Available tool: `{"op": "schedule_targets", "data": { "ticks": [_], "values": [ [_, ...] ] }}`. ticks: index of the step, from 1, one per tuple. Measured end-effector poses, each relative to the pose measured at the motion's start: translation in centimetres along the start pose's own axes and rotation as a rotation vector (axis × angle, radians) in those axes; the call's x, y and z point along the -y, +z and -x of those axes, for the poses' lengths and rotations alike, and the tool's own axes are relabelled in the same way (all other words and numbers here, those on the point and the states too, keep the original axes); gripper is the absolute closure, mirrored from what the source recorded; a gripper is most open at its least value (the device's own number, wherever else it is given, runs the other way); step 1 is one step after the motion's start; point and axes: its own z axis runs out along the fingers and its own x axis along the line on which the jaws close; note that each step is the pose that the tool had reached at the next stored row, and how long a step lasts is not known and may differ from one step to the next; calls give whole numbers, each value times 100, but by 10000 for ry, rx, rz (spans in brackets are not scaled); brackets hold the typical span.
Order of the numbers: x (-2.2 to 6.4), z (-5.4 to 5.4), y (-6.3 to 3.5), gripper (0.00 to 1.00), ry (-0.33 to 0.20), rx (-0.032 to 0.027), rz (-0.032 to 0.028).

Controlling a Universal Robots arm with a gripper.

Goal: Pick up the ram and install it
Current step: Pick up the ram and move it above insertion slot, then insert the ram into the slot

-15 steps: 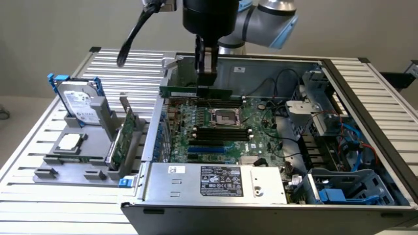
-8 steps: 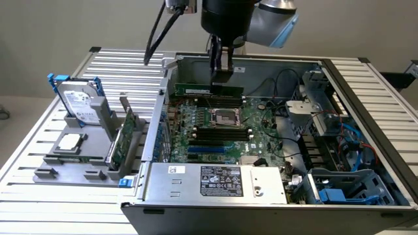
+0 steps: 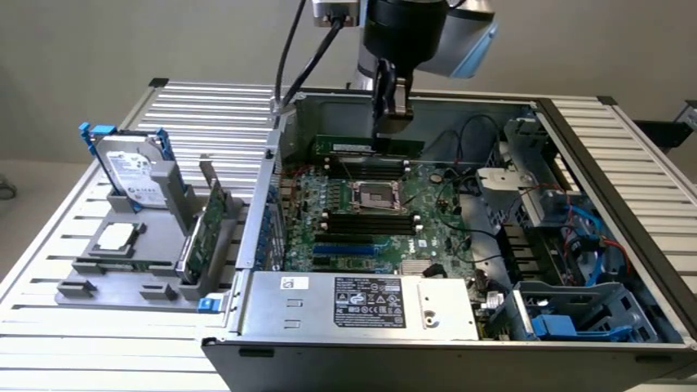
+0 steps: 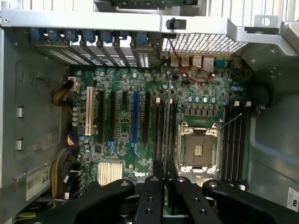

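Black jaws nearest the wrist lens, closed to a narrow gap and pinching the ram (image 4: 167, 126), which shows edge-on as a thin line running away from them over the motherboard (image 4: 126, 135)

Exterior view: ram hangs under the jaws inside the open computer case (image 3: 326, 306). It sits over the far part of the board, just beyond the processor socket (image 3: 381, 196) and close above the memory slots (image 3: 376, 169) there. Cannot tell whether its lower edge touches a slot.

Step in hand, as I read it: pick-up done, install not yet done, stick not seated.

Orientation: stands on edge, flat faces upright. Long axis level, running from the exterior view's left to its right, roughly parallel with the slots.

Next move, in my judgement, calls for the lower edge lined up along one empty slot with no skew, then a straight, even press down at both ends
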Motion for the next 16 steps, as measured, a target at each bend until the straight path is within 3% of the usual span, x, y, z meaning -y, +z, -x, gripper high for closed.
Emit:
{"op": "schedule_targets", "data": {
  "ticks": [3,5,6,16],
  "values": [
    [91,103,43,86,0,1,2],
    [97,167,61,86,2,-22,-17],
    [98,169,62,86,4,-52,-19],
    [98,169,61,86,3,-57,-18]
  ]
}}
